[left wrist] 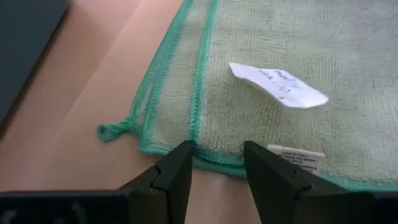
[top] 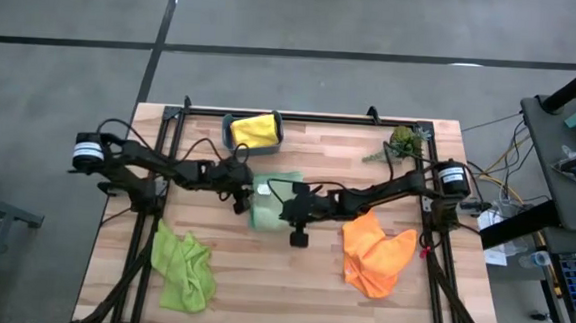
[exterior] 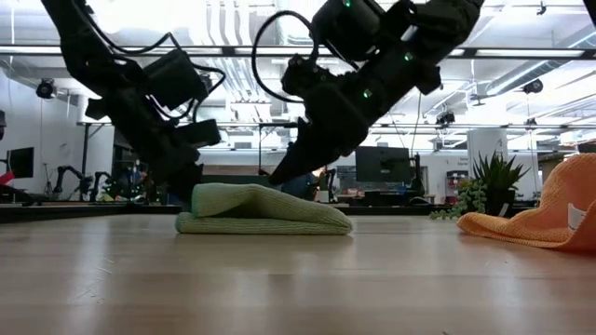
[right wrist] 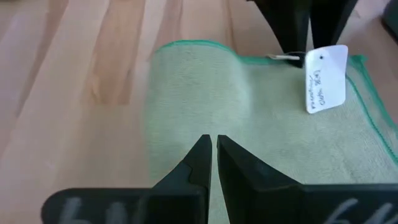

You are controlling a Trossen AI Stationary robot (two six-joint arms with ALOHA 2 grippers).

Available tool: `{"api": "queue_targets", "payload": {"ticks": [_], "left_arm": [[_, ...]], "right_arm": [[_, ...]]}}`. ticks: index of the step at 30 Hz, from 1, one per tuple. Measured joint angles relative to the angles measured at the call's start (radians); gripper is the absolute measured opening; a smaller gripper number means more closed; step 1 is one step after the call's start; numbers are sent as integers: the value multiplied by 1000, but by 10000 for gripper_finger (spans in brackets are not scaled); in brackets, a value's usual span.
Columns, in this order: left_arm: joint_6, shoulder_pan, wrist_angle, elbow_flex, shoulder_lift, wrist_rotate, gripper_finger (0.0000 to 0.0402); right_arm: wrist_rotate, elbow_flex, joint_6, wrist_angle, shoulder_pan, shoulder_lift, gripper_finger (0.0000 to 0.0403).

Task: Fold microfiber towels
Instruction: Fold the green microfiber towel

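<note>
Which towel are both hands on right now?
The pale sage green towel at table centre, folded, between left hand and right hand.

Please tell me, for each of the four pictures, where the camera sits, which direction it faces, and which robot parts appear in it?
High view: above the table, facing straight down; both arms.
Low view: at tabletop height, facing level across; both arms above the sage green towel.
Left wrist view: on the left arm, facing the towel's edge; left gripper open.
Right wrist view: on the right arm, facing the towel; right gripper shut.
All four views share this towel; both wrist views share its white tag.
</note>
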Motion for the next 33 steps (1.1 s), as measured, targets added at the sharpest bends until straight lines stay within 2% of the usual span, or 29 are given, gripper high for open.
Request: {"api": "queue_targets", "payload": {"ticks": [11,20,28,33], "left_arm": [[5,0,1,26,-3,20,122],[29,0,19,31,-3,20,8],[82,4,12,47,-68,9,1],[131,4,9,47,-118,-68,1]], "right_arm": [[-1,-58,19,104,-6,0,18],[-1,-62,21,123,-6,0,18],[-1,-62,37,120,-5,0,18],[0,-62,37,120,-5,0,18]]}}
